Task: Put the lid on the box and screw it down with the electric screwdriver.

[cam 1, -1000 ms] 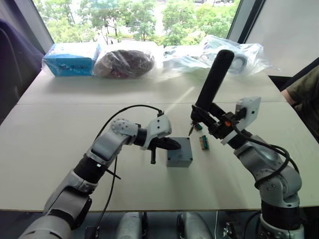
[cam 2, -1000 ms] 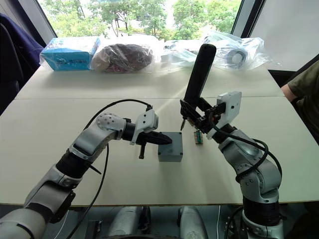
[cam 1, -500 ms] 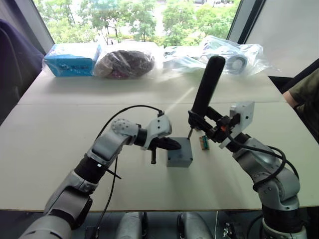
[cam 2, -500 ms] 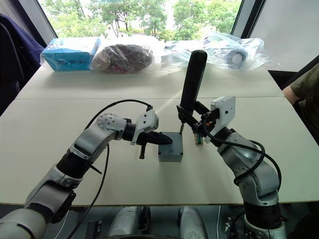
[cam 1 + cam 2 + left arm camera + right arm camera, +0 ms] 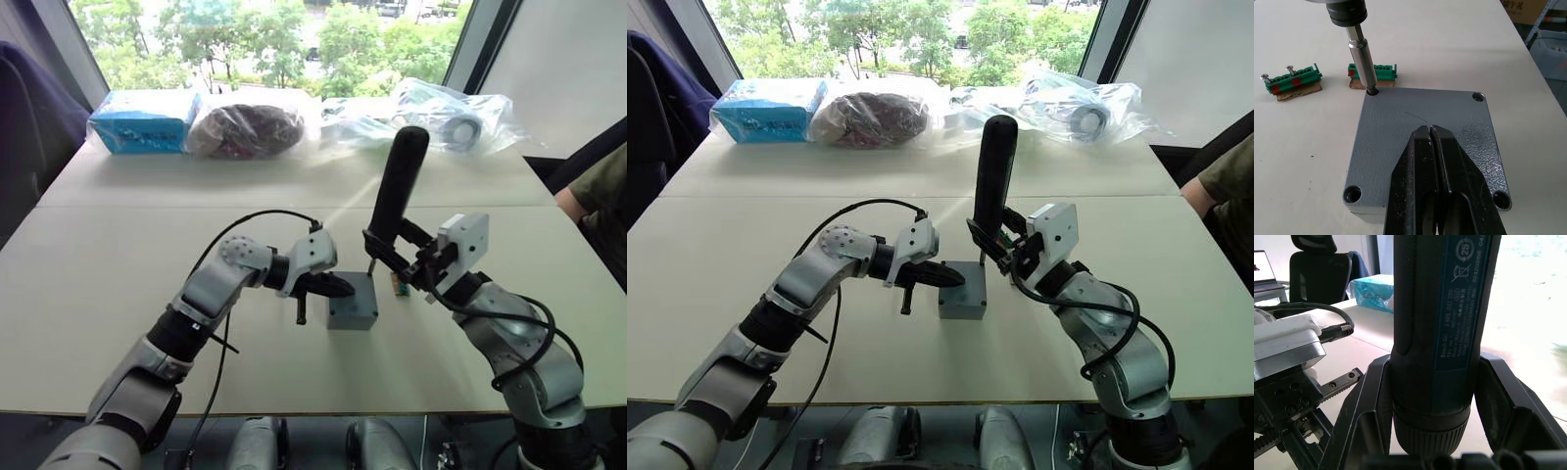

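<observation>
At frame centre, the lid point(image 5: 1425, 132) is pinned on the box point(image 5: 352, 315) by the left gripper point(image 5: 1430, 134), fingers pressed together, so the electric screwdriver point(image 5: 396, 193), clamped upright by the right gripper point(image 5: 1432, 396), can be seated in a corner hole.

pale table point(image 5: 88, 284), sunlit window point(image 5: 265, 39), office chair point(image 5: 1320, 271)

Two green terminal blocks point(image 5: 1294, 81) point(image 5: 1374, 73) on the white worktop point(image 5: 118, 284); at 12 o'clock, a blue packet point(image 5: 142, 117) and clear bags point(image 5: 451, 113); sleeve point(image 5: 602, 191) at 3 o'clock.
</observation>
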